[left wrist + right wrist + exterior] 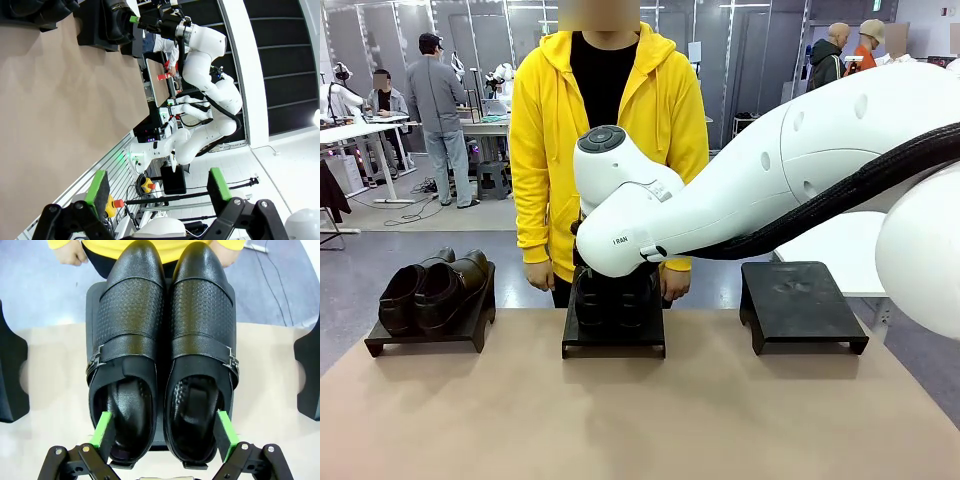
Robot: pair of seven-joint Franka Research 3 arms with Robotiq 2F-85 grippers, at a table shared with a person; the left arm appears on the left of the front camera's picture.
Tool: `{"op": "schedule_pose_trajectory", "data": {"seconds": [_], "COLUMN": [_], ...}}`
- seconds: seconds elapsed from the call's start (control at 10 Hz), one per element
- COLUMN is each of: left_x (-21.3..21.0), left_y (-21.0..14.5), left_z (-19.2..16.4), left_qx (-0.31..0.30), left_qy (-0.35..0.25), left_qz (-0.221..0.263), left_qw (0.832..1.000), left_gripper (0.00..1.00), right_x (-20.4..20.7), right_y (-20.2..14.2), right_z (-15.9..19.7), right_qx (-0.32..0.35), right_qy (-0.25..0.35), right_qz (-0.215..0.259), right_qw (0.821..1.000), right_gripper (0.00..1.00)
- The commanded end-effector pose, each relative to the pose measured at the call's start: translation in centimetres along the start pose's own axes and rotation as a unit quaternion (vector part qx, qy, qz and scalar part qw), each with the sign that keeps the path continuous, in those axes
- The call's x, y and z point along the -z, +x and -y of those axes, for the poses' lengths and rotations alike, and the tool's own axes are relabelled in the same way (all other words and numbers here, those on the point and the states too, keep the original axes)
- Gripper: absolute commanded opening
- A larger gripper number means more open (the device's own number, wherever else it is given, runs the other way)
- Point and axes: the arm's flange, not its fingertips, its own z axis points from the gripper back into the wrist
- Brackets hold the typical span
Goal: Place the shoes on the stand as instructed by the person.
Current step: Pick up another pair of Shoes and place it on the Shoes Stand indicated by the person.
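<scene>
Before you lies the wide tan table, with the person in the bright yellow zip hoodie standing at its far edge, hands hanging just behind the middle stand. Your white right arm sweeps in from the right and crosses the middle, hiding much of what sits below it.

Three low black rectangular stands line the far part of the table. The left stand carries the pair of glossy dark brown leather dress shoes, side by side. The right stand sits well apart from it. The middle stand holds the pair of near-black dress shoes with small metal buckles, set close together, toes toward the person, heels toward you.

In the right wrist view your right gripper is spread wide at the foot openings of that near-black pair. Its green pads sit at the openings of the two shoes; you cannot tell from the pictures whether they press the leather.

In the left wrist view your left gripper hangs wide and holds nothing, off the near side of the table. That view also catches the right gripper at the middle stand, farther off.
</scene>
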Motion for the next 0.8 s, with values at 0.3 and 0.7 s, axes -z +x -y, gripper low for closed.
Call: {"op": "schedule_pose_trajectory", "data": {"seconds": [0.3,0.7], "left_x": [0.0,0.0], "left_y": [-0.2,-0.2], "left_z": [0.1,0.1], "left_qx": [0.003,0.003], "left_qy": [-0.004,-0.004], "left_qz": [-0.002,-0.002], "left_qw": [1.0,1.0], "left_gripper": [1.0,1.0], "right_x": [-8.9,-12.9], "right_y": [-0.9,-4.0], "right_z": [8.3,22.1], "right_qx": [-0.012,0.04], "right_qy": [0.118,0.287], "right_qz": [-0.112,-0.185], "right_qw": [0.987,0.939], "right_gripper": [1.0,1.0]}}
